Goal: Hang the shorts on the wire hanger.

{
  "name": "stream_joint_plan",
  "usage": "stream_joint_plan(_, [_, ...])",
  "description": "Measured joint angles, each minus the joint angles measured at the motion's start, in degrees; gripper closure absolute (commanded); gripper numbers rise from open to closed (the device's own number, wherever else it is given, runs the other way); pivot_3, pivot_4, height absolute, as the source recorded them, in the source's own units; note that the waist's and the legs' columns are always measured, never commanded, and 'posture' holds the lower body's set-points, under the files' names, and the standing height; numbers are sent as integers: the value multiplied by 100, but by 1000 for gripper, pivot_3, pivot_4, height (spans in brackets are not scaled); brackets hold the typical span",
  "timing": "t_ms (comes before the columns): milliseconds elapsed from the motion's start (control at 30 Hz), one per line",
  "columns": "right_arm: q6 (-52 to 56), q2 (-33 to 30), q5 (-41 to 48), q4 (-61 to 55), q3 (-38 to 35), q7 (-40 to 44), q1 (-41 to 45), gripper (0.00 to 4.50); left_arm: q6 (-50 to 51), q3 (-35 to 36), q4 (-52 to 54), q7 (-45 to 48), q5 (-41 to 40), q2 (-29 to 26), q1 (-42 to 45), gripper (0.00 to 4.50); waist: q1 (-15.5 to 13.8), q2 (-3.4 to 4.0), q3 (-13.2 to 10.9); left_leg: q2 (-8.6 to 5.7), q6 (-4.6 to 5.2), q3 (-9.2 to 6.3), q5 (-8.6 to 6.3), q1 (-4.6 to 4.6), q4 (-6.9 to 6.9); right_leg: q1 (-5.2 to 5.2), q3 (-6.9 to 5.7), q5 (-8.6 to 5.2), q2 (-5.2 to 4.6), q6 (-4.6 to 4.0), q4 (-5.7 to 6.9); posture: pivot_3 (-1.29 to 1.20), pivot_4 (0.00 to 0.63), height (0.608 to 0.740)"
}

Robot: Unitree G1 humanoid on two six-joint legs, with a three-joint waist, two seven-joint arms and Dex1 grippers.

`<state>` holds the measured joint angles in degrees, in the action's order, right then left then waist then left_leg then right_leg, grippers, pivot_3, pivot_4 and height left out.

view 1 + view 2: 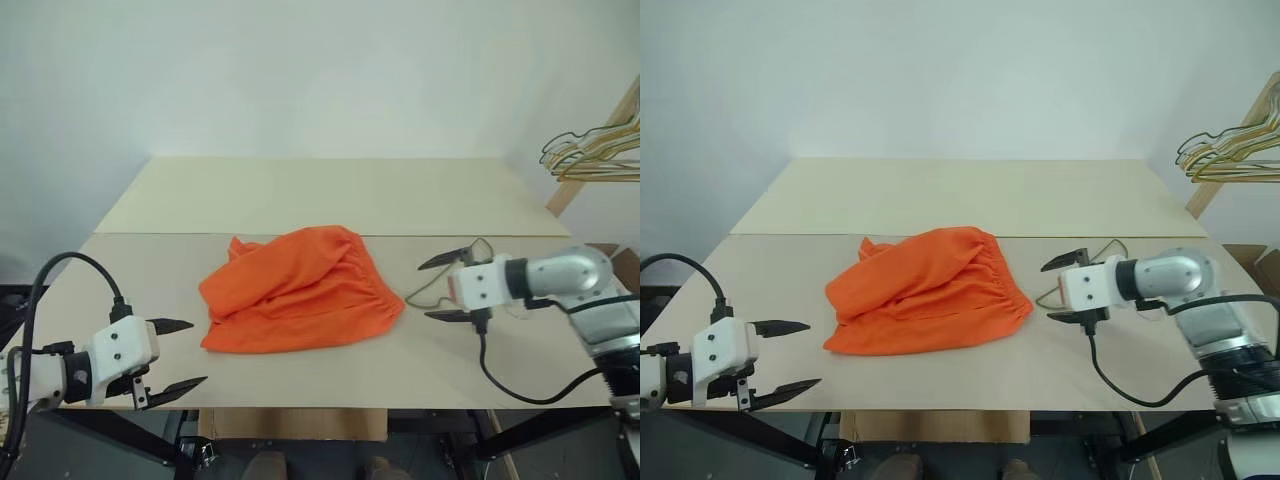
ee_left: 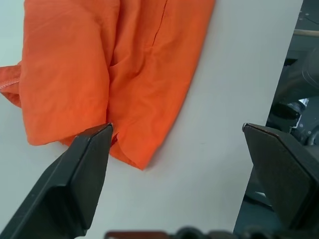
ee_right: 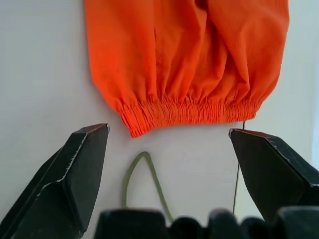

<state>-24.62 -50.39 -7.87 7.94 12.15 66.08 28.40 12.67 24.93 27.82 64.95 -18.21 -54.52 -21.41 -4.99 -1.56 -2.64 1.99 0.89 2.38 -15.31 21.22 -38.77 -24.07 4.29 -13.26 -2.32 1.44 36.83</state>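
Nearest to the robot, at the front edge of the table [image 1: 330,190], the left gripper [image 1: 178,354] hangs with its two black fingers spread wide and nothing between them; it points forward and to the right, toward the lower corner of the shorts [image 1: 295,290], but it is apart from the cloth. A little farther in, the shorts lie flat in the middle of the table, crumpled, with the gathered elastic waistband turned to the robot's right side. This looks like a layout for a two-handed pick: each gripper can come from its own side. The right gripper [image 1: 444,288] is just beside the waistband, also wide open and empty, tilted down and pointing to the left. Under and around it lies the wire hanger [image 3: 142,179], thin and olive-grey, with a pointed corner close to the waistband, and the hanger probably waits there while the right arm takes the shorts first. Farthest away, at the right edge beyond the table, a bunch of other hangers [image 1: 590,150] hangs on a wooden frame [image 1: 595,145].
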Motion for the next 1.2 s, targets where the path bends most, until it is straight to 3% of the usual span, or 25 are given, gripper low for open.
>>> stream_joint_plan(367, [-1652, 870, -2147, 1924, 1056, -1821, 1061, 37, -18, -344, -150, 35, 58, -28, 281, 0, 247, 0, 0, -1, -2, -2, 1, -1, 2, 1, 5, 1, -1, -7, 5, 186, 0, 740])
stream_joint_plan(533, [-1946, 1070, -2418, 2550, 1366, -2137, 1232, 37, -38, -383, -162, 18, 159, -25, 243, 0, 264, 0, 1, -3, -1, -3, 1, -2, 3, 1, 9, 1, -1, -7, 8, 194, 0, 740])
stream_joint_plan(967, [-2367, 1289, -2567, 3418, 1702, -2331, 1603, 4408, -278, -755, -420, -150, 544, -3, 304, 0, 272, 1, 1, -3, -1, -2, 1, -12, 3, 3, 15, 0, 1, -9, 23, 200, 0, 740])
stream_joint_plan(1200, [-2375, 1354, -2524, 3425, 1712, -2319, 1624, 4463, -687, -1696, -1276, -728, 1317, 306, 1179, 0, 253, 2, 2, -5, -1, -1, 1, -11, 3, 2, 19, 2, 2, -10, 26, 201, 0, 740])
